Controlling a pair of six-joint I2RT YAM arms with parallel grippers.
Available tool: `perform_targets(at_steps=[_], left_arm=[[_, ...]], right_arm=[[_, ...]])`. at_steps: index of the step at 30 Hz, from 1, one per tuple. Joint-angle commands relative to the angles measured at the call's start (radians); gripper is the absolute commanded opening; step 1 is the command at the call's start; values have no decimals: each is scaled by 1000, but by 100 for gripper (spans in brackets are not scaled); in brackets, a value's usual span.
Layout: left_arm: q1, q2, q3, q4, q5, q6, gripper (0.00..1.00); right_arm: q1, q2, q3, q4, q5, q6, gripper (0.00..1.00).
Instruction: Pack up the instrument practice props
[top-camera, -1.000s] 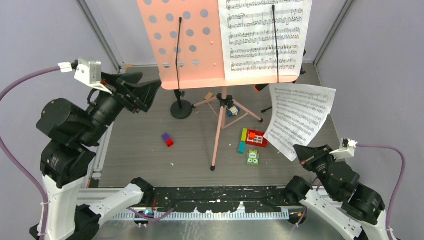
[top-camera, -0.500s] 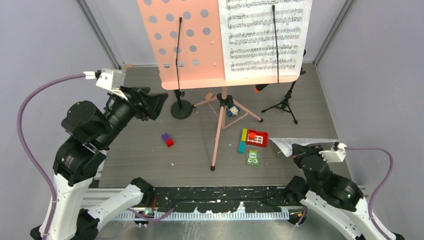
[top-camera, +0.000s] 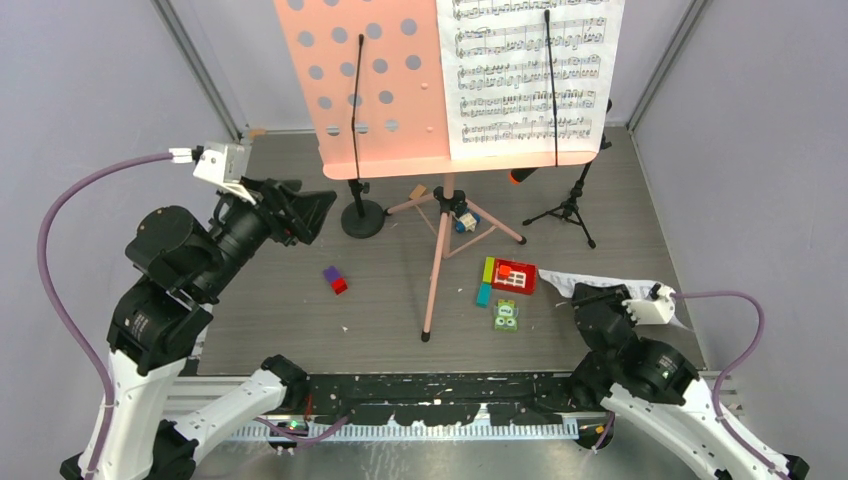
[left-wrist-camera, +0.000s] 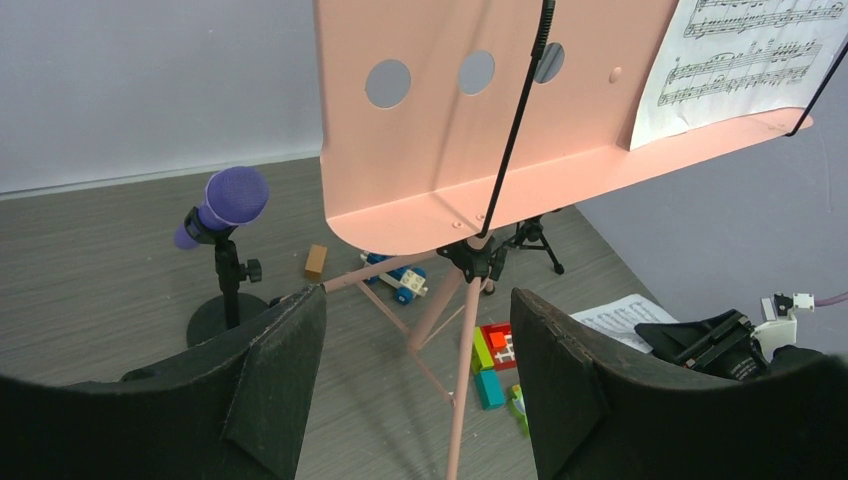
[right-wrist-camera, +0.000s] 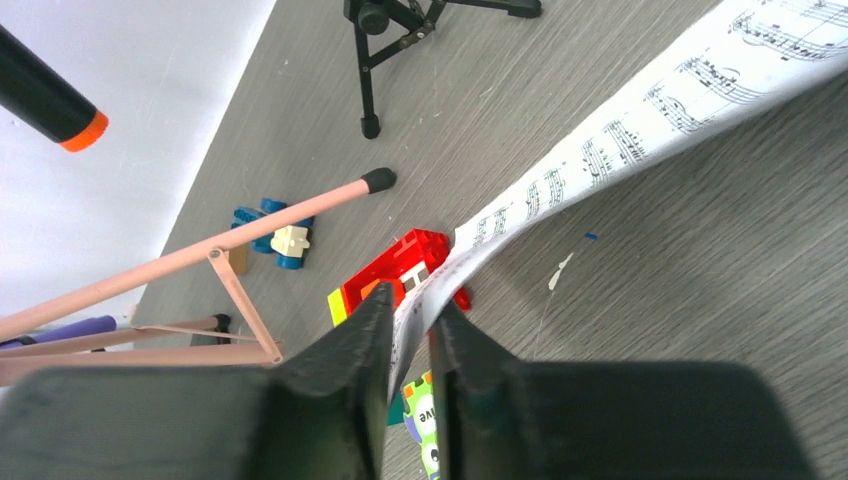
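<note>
The right pincer (right-wrist-camera: 412, 312) is loosening on the edge of a note sheet (right-wrist-camera: 640, 130), which trails ahead of it across the desk (right-wrist-camera: 700, 300). A hard pull could tear it or snag the red brick (right-wrist-camera: 400, 262) just past its tips. The left pincer (left-wrist-camera: 415, 300) gapes wide, holding nothing.

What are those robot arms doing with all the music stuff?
They are packing up the music props. The right gripper is opening around a loose note sheet, low beside the toy bricks. The left gripper is open, facing the pink music stand, which stands upright with another sheet on it. The purple microphone sits on its support.
</note>
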Motion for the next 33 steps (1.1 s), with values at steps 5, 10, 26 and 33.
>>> perform_targets(at_steps=[5,10,26,33], left_arm=[[-1,-4,-16,-7,-19,-12,69],[-1,-5,-18,-42,-37,-12,69],[-1,21,-12,-126,-37,-34,70],[0,4,36,-238,-20,-29,68]], right_arm=[[0,5,40,-45,70,87,52],[0,-9,132,-94,66,46,62],[1,140,336,-7,-86,-292,75],[1,310,451,127,-325,-643,83]])
